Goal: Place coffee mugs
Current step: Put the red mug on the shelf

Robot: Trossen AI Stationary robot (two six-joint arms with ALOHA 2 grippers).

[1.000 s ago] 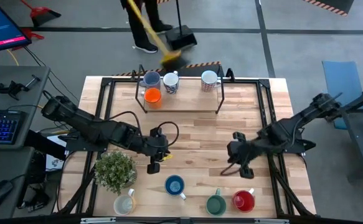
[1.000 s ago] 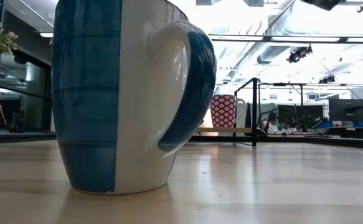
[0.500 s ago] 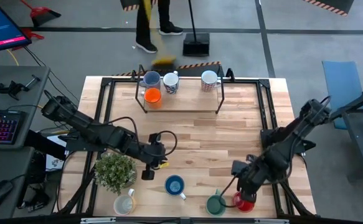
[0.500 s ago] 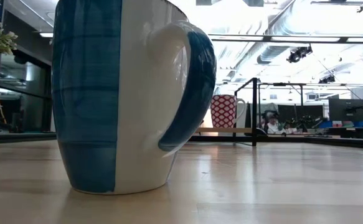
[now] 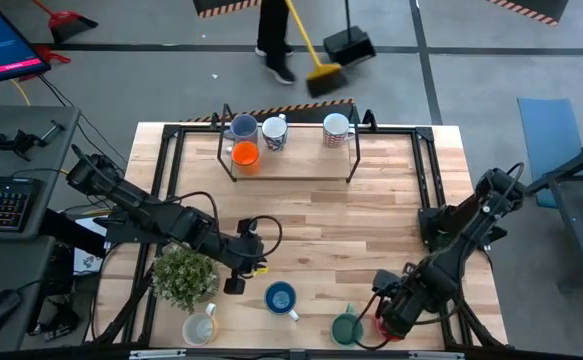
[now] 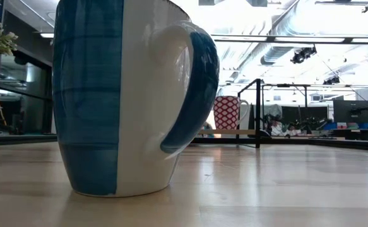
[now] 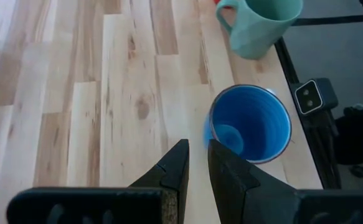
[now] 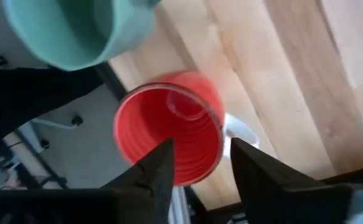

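Observation:
On the table's near edge stand a cream mug (image 5: 199,328), a blue mug (image 5: 280,298), a green mug (image 5: 346,328) and a red mug (image 8: 169,127), each on its base. Grey-blue (image 5: 241,127), orange (image 5: 245,154) and two patterned white mugs (image 5: 274,131) sit on the far rack (image 5: 291,178). My right gripper (image 8: 200,149) hangs open above the red mug, its fingers to either side of the rim by the white handle (image 8: 238,129). My left gripper (image 7: 195,158), open by a narrow gap and holding nothing, hovers left of the blue mug (image 7: 249,124).
A potted green plant (image 5: 184,275) stands near the left gripper and the cream mug. In the low view the blue mug (image 6: 120,94) fills the foreground. A person with a broom (image 5: 316,60) sweeps the floor beyond the far edge.
My right gripper has swung toward the near edge and come down over the red mug, its wrist rolling on the way. My left gripper has drifted a little toward the near edge, beside the plant. The person with the broom has moved to the right.

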